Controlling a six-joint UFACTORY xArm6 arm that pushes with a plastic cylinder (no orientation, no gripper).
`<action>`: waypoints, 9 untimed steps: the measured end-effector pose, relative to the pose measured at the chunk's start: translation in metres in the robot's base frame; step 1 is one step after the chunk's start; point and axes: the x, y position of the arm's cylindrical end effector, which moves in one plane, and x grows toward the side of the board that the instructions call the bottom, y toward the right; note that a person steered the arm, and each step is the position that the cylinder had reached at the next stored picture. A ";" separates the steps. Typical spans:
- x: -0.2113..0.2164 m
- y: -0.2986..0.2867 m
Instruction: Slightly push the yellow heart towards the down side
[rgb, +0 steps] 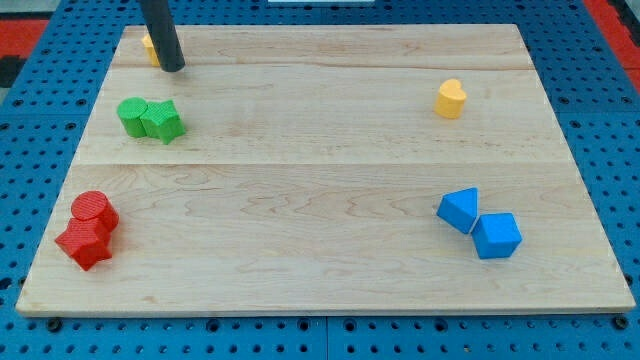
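Yellow heart-shaped block (451, 99) rests at the view's upper right on the wooden board (320, 250), seemingly not pushed yet. My tip (173, 68), a bare rod holding nothing, stands far left, touching another yellow block (149, 46), so the whole push remains.

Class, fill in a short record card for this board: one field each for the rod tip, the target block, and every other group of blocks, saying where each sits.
tip: my tip at the view's top left, beside a partly hidden yellow block
target: yellow heart, upper right, far from the tip
green: two green blocks touching, left side
red: two red blocks touching, lower left
blue: two blue blocks touching, lower right
surface: wooden board
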 end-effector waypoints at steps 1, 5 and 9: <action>0.060 0.028; 0.103 0.195; 0.104 0.352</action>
